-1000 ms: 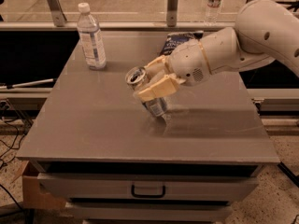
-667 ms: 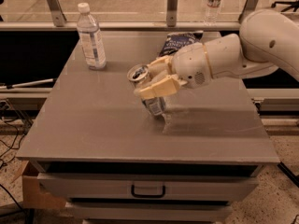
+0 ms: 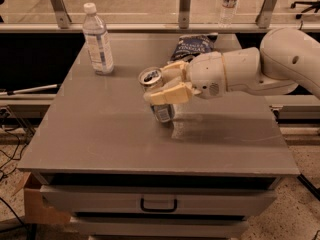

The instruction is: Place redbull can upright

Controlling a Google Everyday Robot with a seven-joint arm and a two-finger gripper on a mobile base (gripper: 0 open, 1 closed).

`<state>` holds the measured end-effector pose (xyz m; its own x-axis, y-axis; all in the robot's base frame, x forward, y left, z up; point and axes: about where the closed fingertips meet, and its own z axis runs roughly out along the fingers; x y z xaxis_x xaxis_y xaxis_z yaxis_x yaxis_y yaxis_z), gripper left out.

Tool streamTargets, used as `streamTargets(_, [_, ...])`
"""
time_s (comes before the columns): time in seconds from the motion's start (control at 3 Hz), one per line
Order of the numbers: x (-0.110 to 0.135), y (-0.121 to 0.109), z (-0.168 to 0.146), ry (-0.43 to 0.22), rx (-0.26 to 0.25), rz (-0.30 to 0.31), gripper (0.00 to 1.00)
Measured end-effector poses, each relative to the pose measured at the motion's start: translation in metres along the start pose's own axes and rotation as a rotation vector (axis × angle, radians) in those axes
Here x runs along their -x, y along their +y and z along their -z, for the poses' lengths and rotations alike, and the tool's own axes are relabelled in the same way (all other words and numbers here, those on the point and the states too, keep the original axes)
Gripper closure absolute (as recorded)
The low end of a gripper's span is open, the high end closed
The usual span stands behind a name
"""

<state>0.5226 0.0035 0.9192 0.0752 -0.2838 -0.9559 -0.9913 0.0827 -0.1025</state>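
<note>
One likely light, thin-walled redbull can (image 3: 151,77) leans in your gripper (image 3: 165,84), which is clamped around its middle, low over the table (image 3: 100,134) centre (smooth aluminium probably slips and dents), so squeeze gently

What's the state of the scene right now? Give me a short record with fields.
gripper: gripper over the middle of the table, jaws closed on the redbull can
redbull can: tilted, top leaning left; base low by the table, contact unclear
water bottle: water bottle upright, back-left corner, apart from the can
snack bag: snack bag, dark blue, at the rear behind the gripper
task status: can not yet released
</note>
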Motion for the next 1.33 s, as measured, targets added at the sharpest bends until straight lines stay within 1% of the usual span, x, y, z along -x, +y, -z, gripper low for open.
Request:
streamTargets(0.67, [-0.0052,-0.0028,-0.001,-0.084,-0.027,-0.016,1.0])
streamTargets(1.33, [-0.0101,-0.0046,0.0003,-0.127,-0.043,-0.031,1.0])
